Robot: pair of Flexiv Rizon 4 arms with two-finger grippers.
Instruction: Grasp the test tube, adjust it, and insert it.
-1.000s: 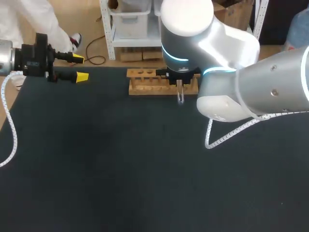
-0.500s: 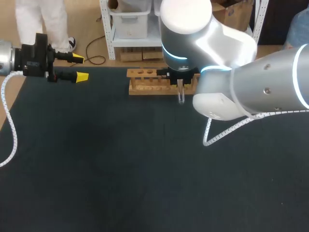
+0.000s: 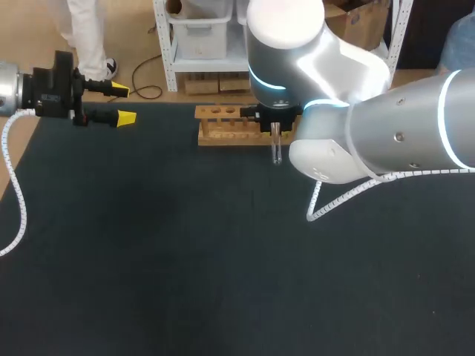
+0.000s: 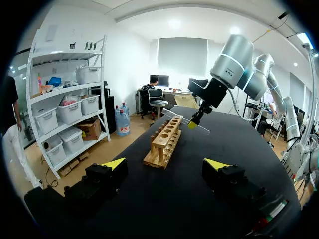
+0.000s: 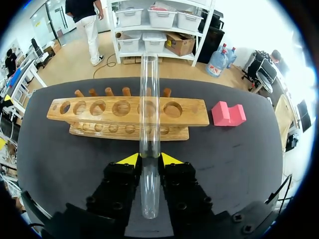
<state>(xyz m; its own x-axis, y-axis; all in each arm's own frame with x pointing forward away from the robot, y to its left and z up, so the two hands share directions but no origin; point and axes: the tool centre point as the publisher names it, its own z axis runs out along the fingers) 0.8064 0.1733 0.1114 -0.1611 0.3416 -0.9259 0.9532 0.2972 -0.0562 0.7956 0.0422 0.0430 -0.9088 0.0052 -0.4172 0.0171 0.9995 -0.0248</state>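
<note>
A clear glass test tube [image 5: 149, 114] is clamped between the yellow tips of my right gripper [image 5: 149, 159], which is shut on it. The tube points out past the fingers toward the wooden rack [image 5: 129, 112], over one of the holes toward the rack's right end. In the head view the test tube [image 3: 275, 150] hangs just in front of the rack [image 3: 223, 126], under my right gripper [image 3: 275, 127]. My left gripper [image 3: 123, 104] stands open and empty at the table's far left. From it, my left gripper [image 4: 164, 164] looks along the rack [image 4: 165, 142] to the slanted tube [image 4: 182, 118].
A pink block [image 5: 228, 113] lies on the dark table [image 3: 185, 245] just past the rack's right end. White coiled cables hang from both arms over the table's sides. The rack stands near the table's far edge.
My right arm's bulky elbow has swung a little to the left while the tube stays in front of the rack. The left arm has not moved.
</note>
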